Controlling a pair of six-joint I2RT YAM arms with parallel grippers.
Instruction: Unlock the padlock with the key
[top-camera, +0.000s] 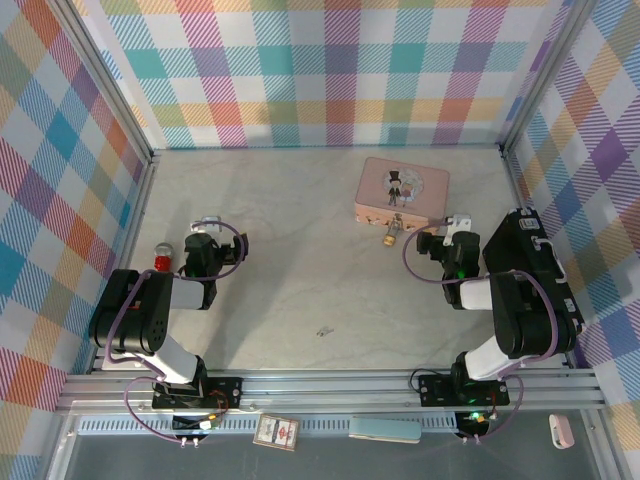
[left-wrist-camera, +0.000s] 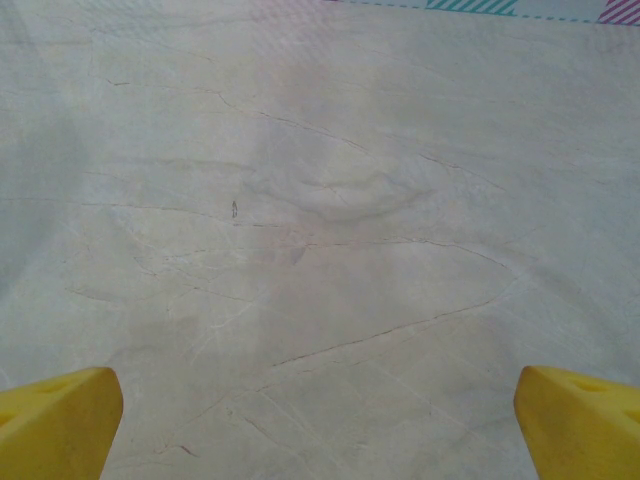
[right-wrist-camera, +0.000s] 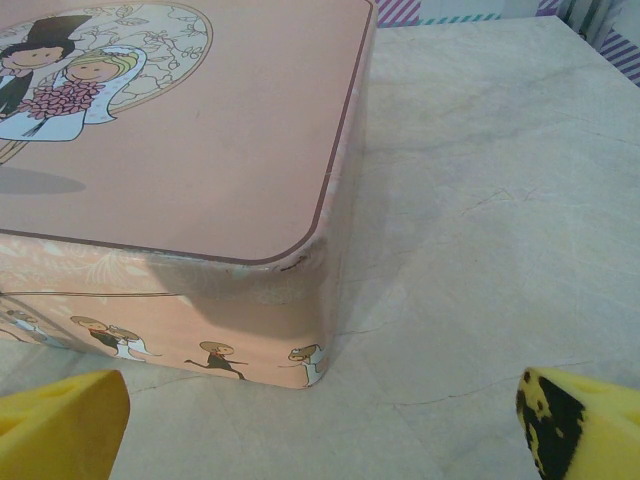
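The small brass padlock (top-camera: 392, 232) lies against the near side of the pink tin (top-camera: 402, 190), shackle toward the tin. The key (top-camera: 323, 331) is a tiny grey speck on the marble table, near the front middle. My right gripper (top-camera: 458, 222) sits just right of the padlock, at the tin's near right corner (right-wrist-camera: 300, 330). Its yellow fingers (right-wrist-camera: 60, 425) stand wide open around bare table, right gripper (right-wrist-camera: 320, 430) holding nothing. My left gripper (top-camera: 207, 224) rests at the left, left gripper (left-wrist-camera: 320, 430) open over bare marble.
A red cylindrical tool (top-camera: 161, 257) stands just left of the left arm. Plaid walls (top-camera: 330, 70) close in three sides. A card (top-camera: 277, 431) and a pale flat item (top-camera: 385, 430) lie below the front rail. A faint dark mark (left-wrist-camera: 234, 208) dots the marble.
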